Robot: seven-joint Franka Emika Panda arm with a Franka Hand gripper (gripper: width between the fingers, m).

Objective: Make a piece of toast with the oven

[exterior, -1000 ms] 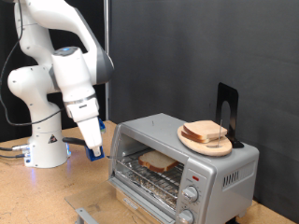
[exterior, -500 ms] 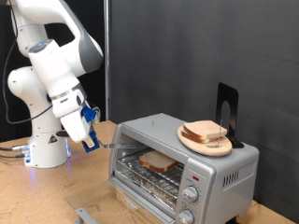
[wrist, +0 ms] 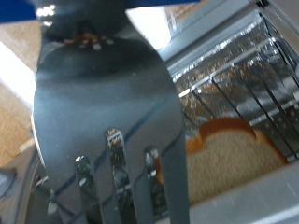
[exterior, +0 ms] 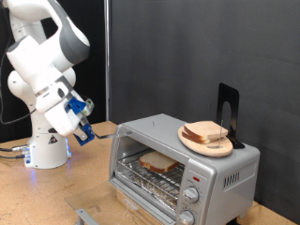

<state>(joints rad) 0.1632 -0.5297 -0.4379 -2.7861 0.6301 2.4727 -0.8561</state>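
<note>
Oven (exterior: pixel 183 164) sits at about 4 o'clock in the exterior view, door open, folded down in front. 1 piece of toast (exterior: pixel 161 161) lies on the wire rack (wrist: pixel 245 98) inside, visible through the open front; so loading looks done. Knobs (exterior: pixel 192 192) at the oven's front, setting unreadable. Spare slices (exterior: pixel 207 134) on a wooden plate (exterior: pixel 192 142) on the oven's roof.

Gripper (exterior: pixel 82 127) at about 9 o'clock, off the oven's corner and apart from it. It carries a dark metal spatula (wrist: pixel 107 103), seen broad in the wrist view; finger spacing hidden, cannot tell its width. Whether heating has started: not visible.
</note>
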